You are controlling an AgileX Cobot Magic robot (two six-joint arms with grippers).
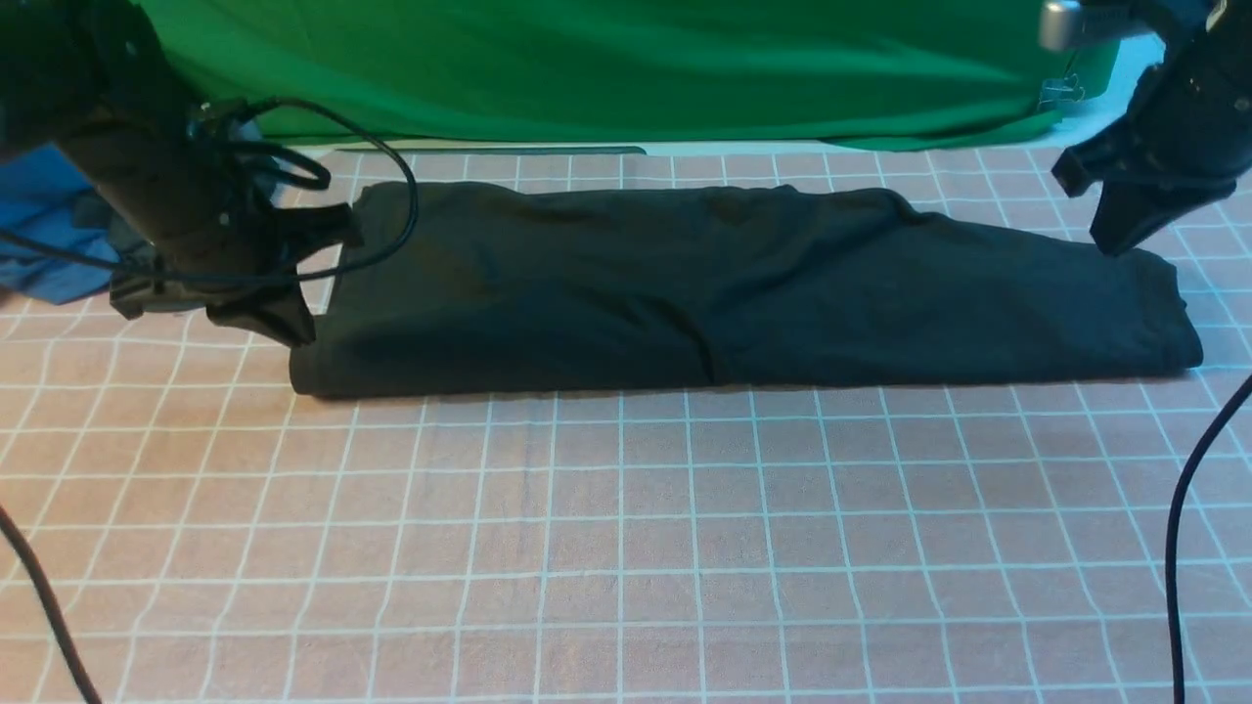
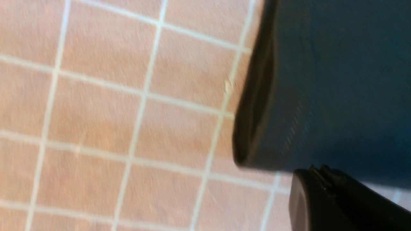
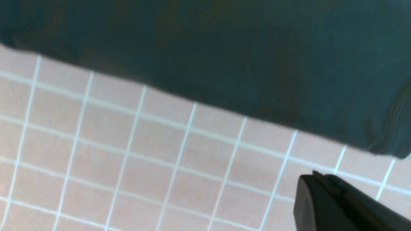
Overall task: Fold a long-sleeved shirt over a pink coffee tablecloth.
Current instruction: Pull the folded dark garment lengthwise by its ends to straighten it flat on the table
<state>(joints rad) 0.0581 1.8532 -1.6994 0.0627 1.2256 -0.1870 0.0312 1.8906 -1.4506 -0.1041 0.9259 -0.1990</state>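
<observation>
- Left arm point(image 1: 137, 127): bulky casing, matte black throughout.
- Looped cable point(image 1: 416, 200): thin, black, leaves the left arm in 1 wide loop, with smaller loops bunched by the casing.
- Left tool point(image 1: 296, 335): black, tapering to a blunt wedge. Its wrist view shows glossy rounded edges and a fine seam at the tip.
- Right arm point(image 1: 1188, 108): black, angular housings.
- Silver-grey cylinder point(image 1: 1066, 24): smooth metal, at the top of the right arm.
- Right tool point(image 1: 1113, 244): black, same wedge shape and seam.
- Lower-left cable point(image 1: 44, 596) and right-edge cable point(image 1: 1184, 518): both thin, black, gently curved.
</observation>
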